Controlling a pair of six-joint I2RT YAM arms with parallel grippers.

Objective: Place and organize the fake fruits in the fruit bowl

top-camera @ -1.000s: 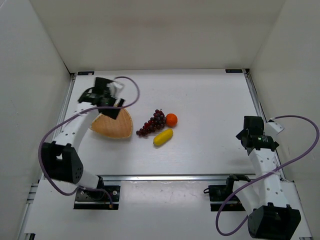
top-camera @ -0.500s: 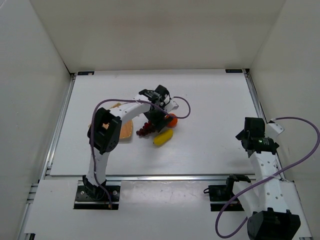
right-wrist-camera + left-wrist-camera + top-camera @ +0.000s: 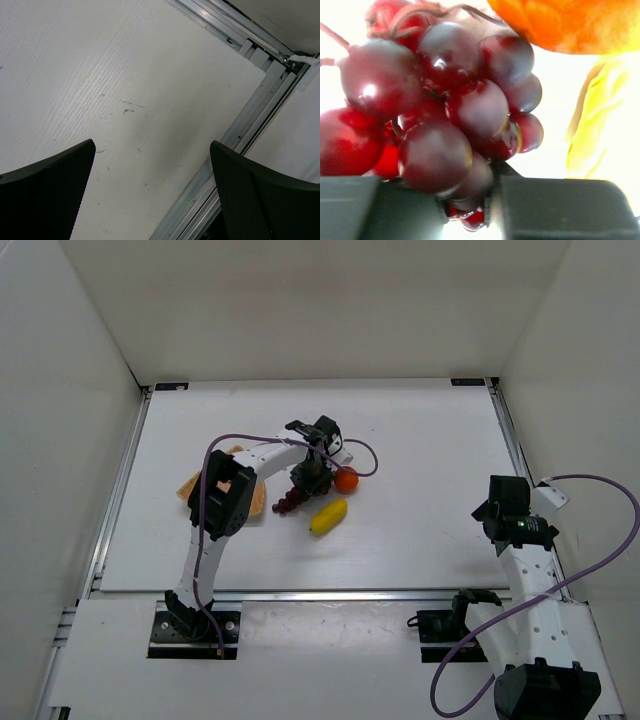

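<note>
White counter point(image 3: 420, 430). Wicker fruit bowl point(image 3: 192, 484), left of centre, partly behind left arm point(image 3: 215, 502). Right gripper point(image 3: 152, 145): jaws wide apart over bare counter. Left gripper point(image 3: 308, 478): down on grape bunch point(image 3: 445, 110) beside the bowl, jaws flanking its grapes; whether it grips cannot be told. Lemon point(image 3: 328, 516), orange point(image 3: 346, 479): on counter beside bunch.

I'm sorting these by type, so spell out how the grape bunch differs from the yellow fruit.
The grape bunch is a cluster of glossy dark red balls; the yellow fruit is one smooth oblong piece. The grape bunch has the left gripper down on it, jaws flanking its grapes, though whether it is gripped cannot be told, while the yellow fruit lies free on the table. Both are outside the basket.
</note>
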